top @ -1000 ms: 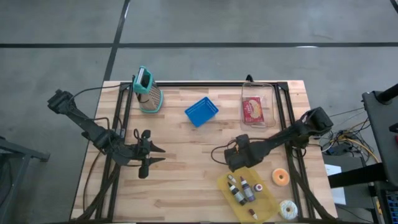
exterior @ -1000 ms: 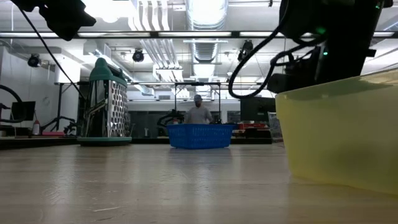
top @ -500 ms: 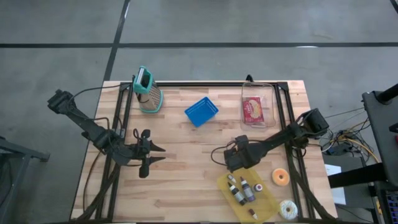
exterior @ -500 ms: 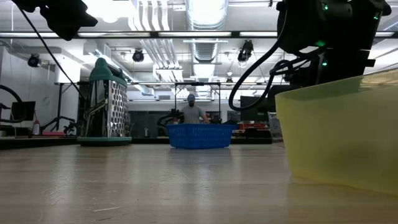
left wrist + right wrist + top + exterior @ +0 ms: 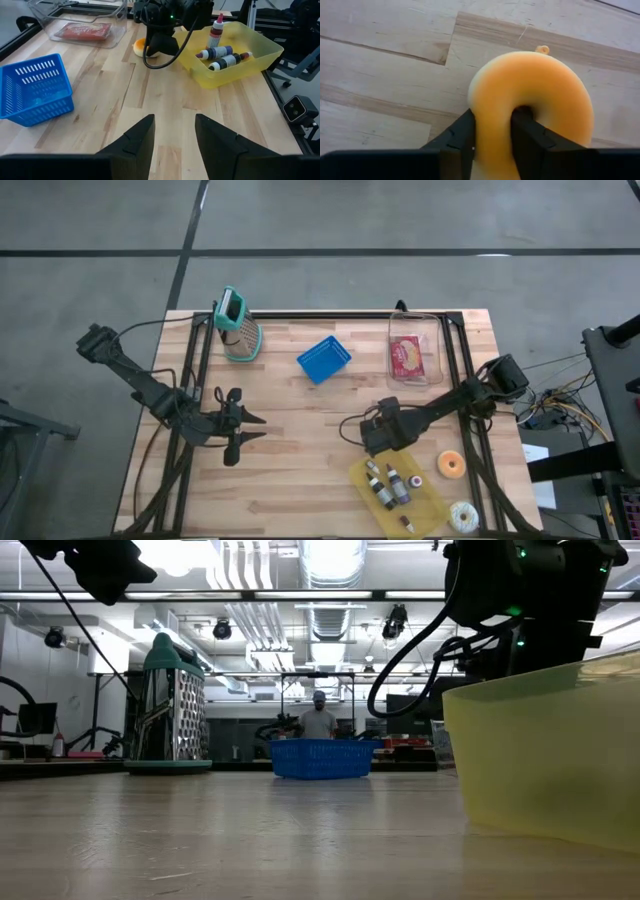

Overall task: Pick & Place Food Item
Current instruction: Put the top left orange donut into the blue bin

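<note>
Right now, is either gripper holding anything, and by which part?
The right gripper is closed on the orange donut, one finger through the hole and one outside, pinching its ring. The left gripper is open above the table, holding nothing.

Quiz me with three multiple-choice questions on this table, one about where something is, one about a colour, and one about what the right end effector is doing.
1. Where is the red food item?
A. on bare wood
B. in the clear container
C. on the floor

2. What colour is the tray holding the bottles?
A. yellow
B. white
C. black

3. What is the right end effector doing?
A. hanging wide open, holding nothing
B. lifted high off the table
C. closed on the ring of an orange doughnut

Answers: B, the high view shows it inside the clear walls. A, the tray is yellow in both the high and left wrist views. C, the right wrist view shows one finger in the hole and one outside.
</note>
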Controlling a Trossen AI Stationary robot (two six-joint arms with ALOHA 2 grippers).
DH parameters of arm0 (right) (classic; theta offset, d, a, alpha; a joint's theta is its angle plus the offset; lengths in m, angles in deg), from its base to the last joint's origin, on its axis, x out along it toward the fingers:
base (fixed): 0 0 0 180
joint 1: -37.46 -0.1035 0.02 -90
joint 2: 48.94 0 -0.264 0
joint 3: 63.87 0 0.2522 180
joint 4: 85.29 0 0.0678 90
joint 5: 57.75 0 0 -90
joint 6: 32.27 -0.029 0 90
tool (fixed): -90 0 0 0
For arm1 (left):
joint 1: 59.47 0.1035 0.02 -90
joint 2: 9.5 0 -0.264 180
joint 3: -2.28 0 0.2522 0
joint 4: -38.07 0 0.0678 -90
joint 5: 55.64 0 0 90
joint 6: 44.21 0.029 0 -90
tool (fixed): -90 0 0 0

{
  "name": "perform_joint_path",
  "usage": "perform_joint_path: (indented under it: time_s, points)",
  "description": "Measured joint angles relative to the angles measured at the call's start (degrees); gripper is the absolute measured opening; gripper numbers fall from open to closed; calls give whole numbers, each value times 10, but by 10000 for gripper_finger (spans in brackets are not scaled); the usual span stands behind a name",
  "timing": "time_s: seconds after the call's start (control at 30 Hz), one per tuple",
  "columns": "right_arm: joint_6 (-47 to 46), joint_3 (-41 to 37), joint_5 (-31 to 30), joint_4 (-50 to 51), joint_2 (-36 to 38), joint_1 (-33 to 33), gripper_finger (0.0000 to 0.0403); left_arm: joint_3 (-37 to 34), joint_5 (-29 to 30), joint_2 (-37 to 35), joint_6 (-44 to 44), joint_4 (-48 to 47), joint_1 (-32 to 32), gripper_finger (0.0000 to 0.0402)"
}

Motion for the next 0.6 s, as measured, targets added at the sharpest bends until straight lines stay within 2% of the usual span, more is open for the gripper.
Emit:
perform_joint_path:
  time_s: [0.27, 0.6]
  points:
    - [10, 0, -1, 0, 0, 0, 32, 0, 0, 0, 0, 0, 0, 149]
    - [11, 0, -8, 0, 0, -1, 21, 0, 0, 0, 0, 0, 0, 149]
